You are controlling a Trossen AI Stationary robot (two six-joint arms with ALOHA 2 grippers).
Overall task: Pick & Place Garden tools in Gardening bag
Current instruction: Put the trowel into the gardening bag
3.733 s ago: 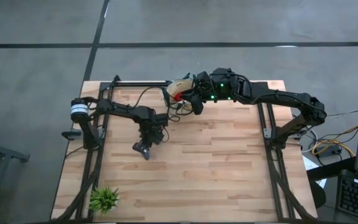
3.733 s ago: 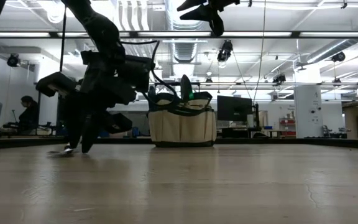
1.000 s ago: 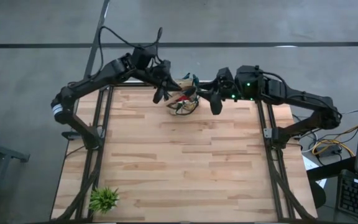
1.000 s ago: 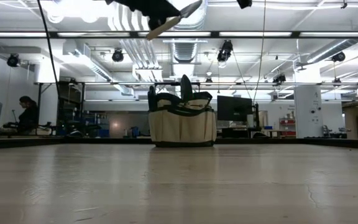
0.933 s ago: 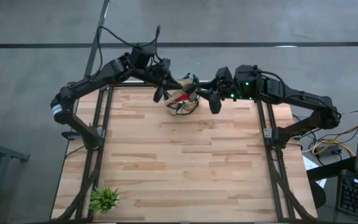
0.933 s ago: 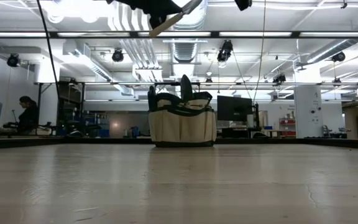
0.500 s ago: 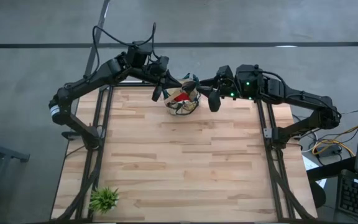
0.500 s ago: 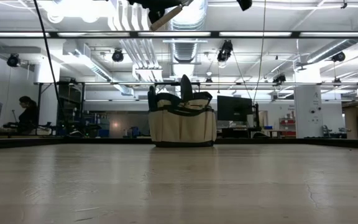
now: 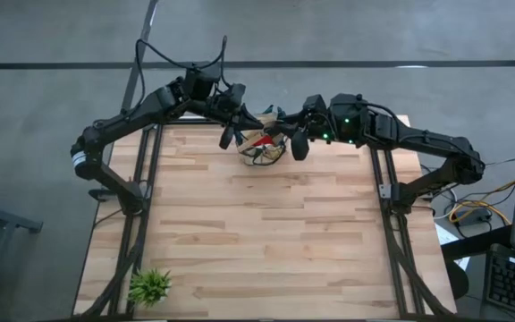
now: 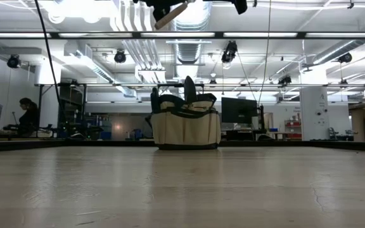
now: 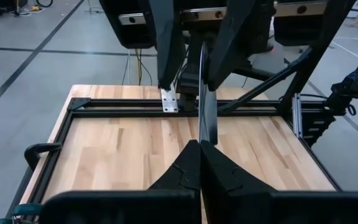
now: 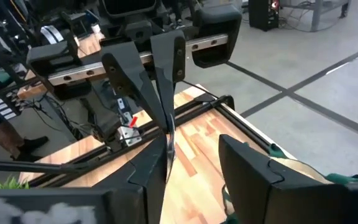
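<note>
The tan gardening bag with dark green trim stands at the table's far edge, also low in the middle of the low view. A red item lies inside it. My left gripper hovers high over the bag's left side, shut on a trowel. My right gripper stands open over the bag's right side, facing the left one. The trowel's blade tip reaches between the right fingers, close to one finger. My left gripper pinches the trowel's silver blade by its flat sides between the two fingers, which lie along it nearly level. The blade sticks out ahead edge-on. The wooden handle slants down behind the fingers. The trowel is lifted clear, high above the bag. My right gripper: I cannot tell whether a finger touches the blade tip.
A small spiky green plant sits at the table's near left corner. Black frame rails run along the table's left and right sides. The wooden tabletop stretches from the bag toward the near edge.
My right gripper has moved toward the table's left, closer to my left gripper and the trowel above the bag. The trowel has stayed lifted, its handle a little higher in the low view.
</note>
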